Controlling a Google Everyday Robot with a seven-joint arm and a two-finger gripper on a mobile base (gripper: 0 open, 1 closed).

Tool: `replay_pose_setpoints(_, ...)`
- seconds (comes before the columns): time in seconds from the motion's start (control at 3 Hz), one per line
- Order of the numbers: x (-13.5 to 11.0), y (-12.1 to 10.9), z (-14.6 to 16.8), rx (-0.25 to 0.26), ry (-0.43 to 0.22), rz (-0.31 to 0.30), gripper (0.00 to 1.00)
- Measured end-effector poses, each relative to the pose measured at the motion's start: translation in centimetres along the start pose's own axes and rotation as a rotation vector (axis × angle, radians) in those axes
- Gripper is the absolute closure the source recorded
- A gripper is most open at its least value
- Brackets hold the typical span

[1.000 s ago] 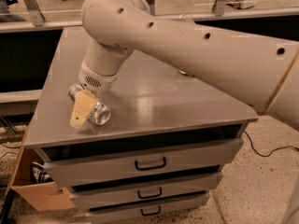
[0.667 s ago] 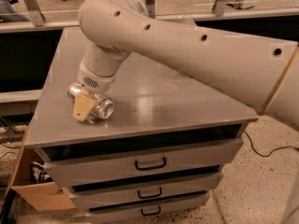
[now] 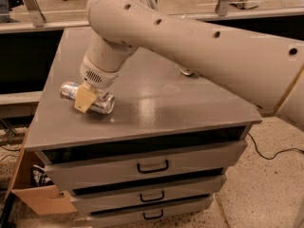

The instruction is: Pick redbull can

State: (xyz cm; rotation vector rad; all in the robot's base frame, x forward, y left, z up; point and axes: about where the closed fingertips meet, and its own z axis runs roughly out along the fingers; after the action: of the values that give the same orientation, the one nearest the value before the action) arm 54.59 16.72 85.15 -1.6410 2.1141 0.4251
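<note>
The redbull can (image 3: 102, 103), slim and shiny silver, lies on its side near the front left of the grey cabinet top (image 3: 180, 103). My gripper (image 3: 85, 100) comes down on the can's middle from above. A tan finger (image 3: 84, 99) covers the can's near side, and both ends of the can stick out past it. The gripper looks shut on the can. I cannot tell whether the can still touches the top. The far finger is hidden behind the can.
My big beige arm (image 3: 204, 46) crosses the view from the right, above the cabinet top. A small object (image 3: 186, 71) peeks out beneath it. Three drawers with handles (image 3: 152, 166) are below. A cardboard box (image 3: 35, 196) stands on the floor at the left.
The gripper has settled over the can. The can now shows at full length on both sides of the finger and sits slightly higher and further left in the view than before.
</note>
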Motion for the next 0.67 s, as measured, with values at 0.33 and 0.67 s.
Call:
replay_pose_setpoints(0.33, -0.9, -1.6, -2.4, -0.014, -0.099, -0.035, 1.00)
replay_pose_setpoints(0.67, -1.6, -3.6, -5.1, -0.071, -0.224, -0.091, 1.00)
